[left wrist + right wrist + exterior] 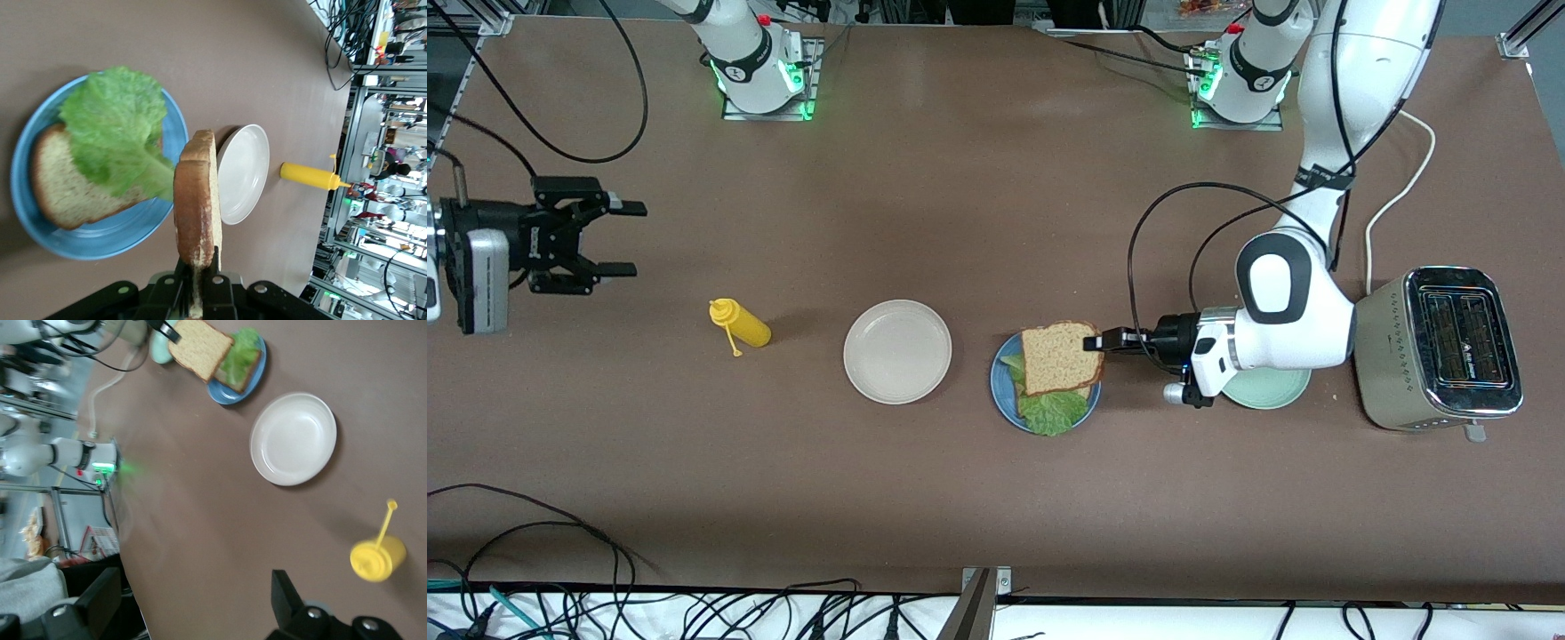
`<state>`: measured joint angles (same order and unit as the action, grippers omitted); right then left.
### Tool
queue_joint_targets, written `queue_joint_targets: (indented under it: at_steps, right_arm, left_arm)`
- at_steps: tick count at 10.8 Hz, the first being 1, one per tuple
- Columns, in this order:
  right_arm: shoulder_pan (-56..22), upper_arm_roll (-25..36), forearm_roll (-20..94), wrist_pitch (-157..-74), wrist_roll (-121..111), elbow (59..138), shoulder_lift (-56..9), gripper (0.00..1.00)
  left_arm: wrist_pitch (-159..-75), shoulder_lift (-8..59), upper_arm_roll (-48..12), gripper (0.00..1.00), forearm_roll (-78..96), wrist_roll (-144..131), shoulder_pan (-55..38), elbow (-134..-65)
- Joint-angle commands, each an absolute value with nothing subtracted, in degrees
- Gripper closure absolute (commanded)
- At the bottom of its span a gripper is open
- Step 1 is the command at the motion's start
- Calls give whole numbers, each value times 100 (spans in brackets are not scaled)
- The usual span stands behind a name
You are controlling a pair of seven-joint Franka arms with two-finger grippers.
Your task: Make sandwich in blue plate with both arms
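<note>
— Brown table [978, 222], wide and mostly bare. Where's the sandwich?

— On the blue plate [1001, 391]: one bread slice [57, 187] lies flat with lettuce [1052, 412] on it. The top slice [1060, 357] is in the air over the plate, pinched by its edge in the left gripper [1096, 343].

— And the right gripper [624, 238]?

— Waiting with fingers spread, holding nothing, over the table at the right arm's end, well apart from the plate.

— What else surrounds the plate?

— A white plate [897, 351] just beside it, toward the right arm's end, then a yellow bottle [740, 324]. Toward the left arm's end, a green plate [1272, 389] and a toaster [1440, 348].
</note>
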<state>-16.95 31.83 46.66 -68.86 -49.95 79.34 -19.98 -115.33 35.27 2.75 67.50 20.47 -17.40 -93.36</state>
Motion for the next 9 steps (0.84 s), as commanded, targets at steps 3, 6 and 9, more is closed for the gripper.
queue_joint_targets:
  at_steps: [3,6,9]
  right_arm:
    - [-863,927,1290,-7742,-2949,8060,-906,0]
    - [-809,608,-40,-8504,-1947,8470,-608,0]
    - [-546,334,-440,-10015,-1442,9665,-36,1]
  left_arm:
    - [-11847,3972,325,100,7348,2030,-2021,-8982]
    - [-11883,4218,325,100,7321,2223,-2065,-8991]
    - [-11874,4324,351,81,7277,2801,-1969,-9052]
